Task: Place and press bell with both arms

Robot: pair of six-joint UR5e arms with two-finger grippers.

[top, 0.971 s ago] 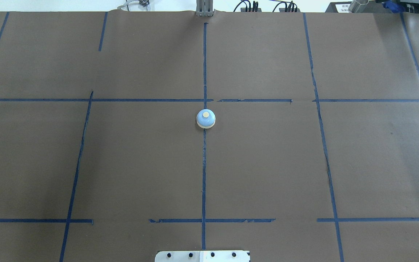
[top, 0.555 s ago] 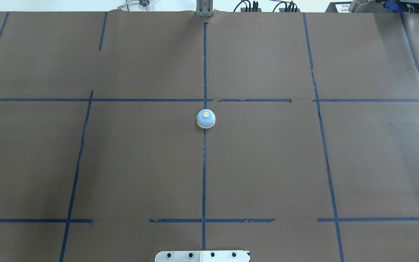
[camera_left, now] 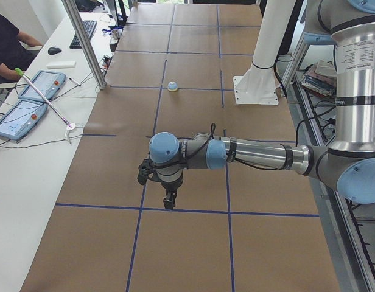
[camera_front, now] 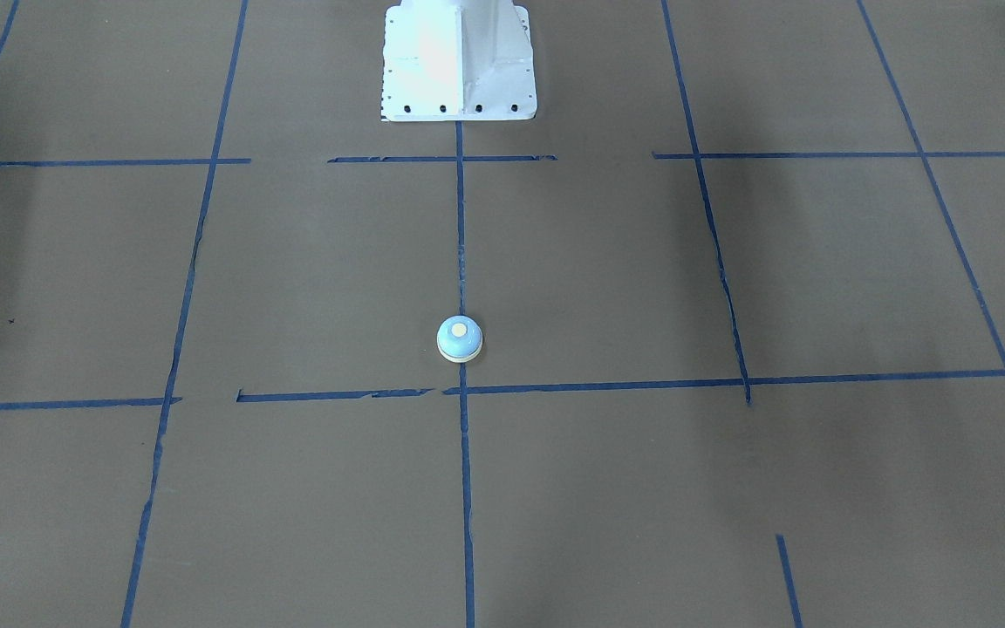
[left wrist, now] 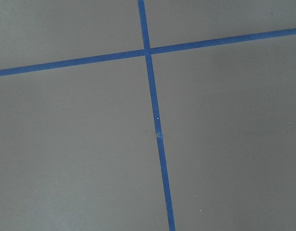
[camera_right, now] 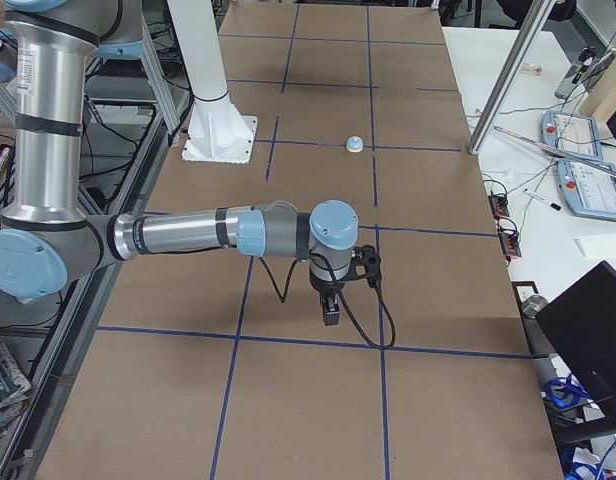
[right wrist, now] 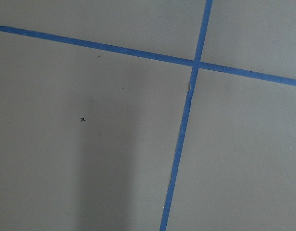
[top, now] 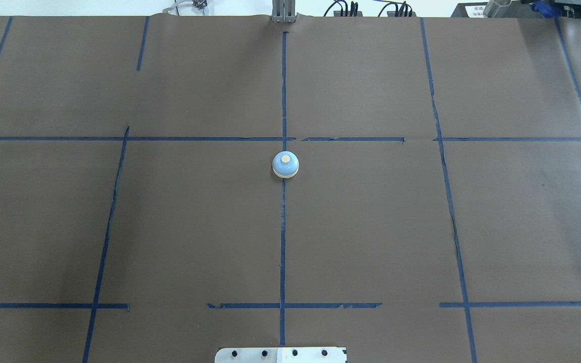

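Note:
The light-blue bell (top: 285, 165) with its cream button stands upright on the middle tape line of the table. It also shows in the front-facing view (camera_front: 460, 339), the left view (camera_left: 172, 86) and the right view (camera_right: 355, 145). My left gripper (camera_left: 169, 201) hangs over the table's left end, far from the bell. My right gripper (camera_right: 331, 312) hangs over the right end, also far from it. Both point down and hold nothing that I can see. I cannot tell whether either is open or shut. Both wrist views show only brown paper and blue tape.
The table is covered in brown paper (top: 371, 227) with a blue tape grid. The white bolted pedestal (camera_front: 457, 61) stands at the robot's side. A metal post (camera_left: 84, 42) and tablets (camera_left: 20, 112) stand at the operators' side, where a person sits.

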